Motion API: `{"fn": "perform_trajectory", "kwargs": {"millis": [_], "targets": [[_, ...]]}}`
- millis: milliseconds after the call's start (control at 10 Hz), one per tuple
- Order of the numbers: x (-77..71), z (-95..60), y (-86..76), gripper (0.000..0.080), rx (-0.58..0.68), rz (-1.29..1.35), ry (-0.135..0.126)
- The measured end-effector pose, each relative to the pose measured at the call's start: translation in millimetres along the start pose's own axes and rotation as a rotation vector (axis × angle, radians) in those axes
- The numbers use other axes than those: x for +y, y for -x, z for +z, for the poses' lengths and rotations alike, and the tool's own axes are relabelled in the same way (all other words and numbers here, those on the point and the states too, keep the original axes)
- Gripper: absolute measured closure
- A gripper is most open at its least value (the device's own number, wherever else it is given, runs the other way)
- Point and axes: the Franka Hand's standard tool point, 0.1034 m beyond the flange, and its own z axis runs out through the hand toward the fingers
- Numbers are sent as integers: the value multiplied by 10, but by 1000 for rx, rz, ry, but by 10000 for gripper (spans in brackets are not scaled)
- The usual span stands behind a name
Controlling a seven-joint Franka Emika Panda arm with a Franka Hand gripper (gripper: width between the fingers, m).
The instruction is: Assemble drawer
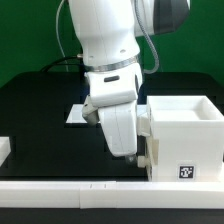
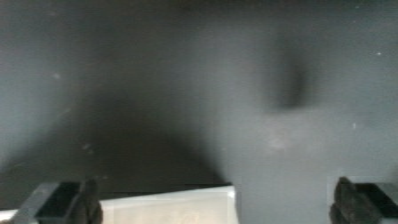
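Note:
The white cube-shaped drawer case (image 1: 186,130) stands open-topped on the black table at the exterior view's right, with a square tag (image 1: 185,172) on its front. My gripper (image 1: 128,152) hangs low over the table, close against the case's left side. In the wrist view my gripper (image 2: 210,205) is open, with the black fingertips (image 2: 54,202) far apart. A white part (image 2: 169,207) lies between them, nearer one finger, and neither finger touches it. I cannot tell which part it is. No knobbed tray shows plainly.
A long low white rail (image 1: 70,191) runs along the table's front edge. A short white piece (image 1: 4,150) sits at the exterior view's left edge. The marker board (image 1: 76,113) lies flat behind the arm. A green wall stands at the back.

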Motion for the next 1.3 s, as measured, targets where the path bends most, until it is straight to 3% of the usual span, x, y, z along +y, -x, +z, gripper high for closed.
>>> {"fn": "perform_trajectory", "kwargs": {"millis": [400,600,1300], "targets": [[-24,-30,150,151,-6,25,-5],[-17,-126,109,151,-13,82,8],[-32,-114,147,151,-13,88,7]]}}
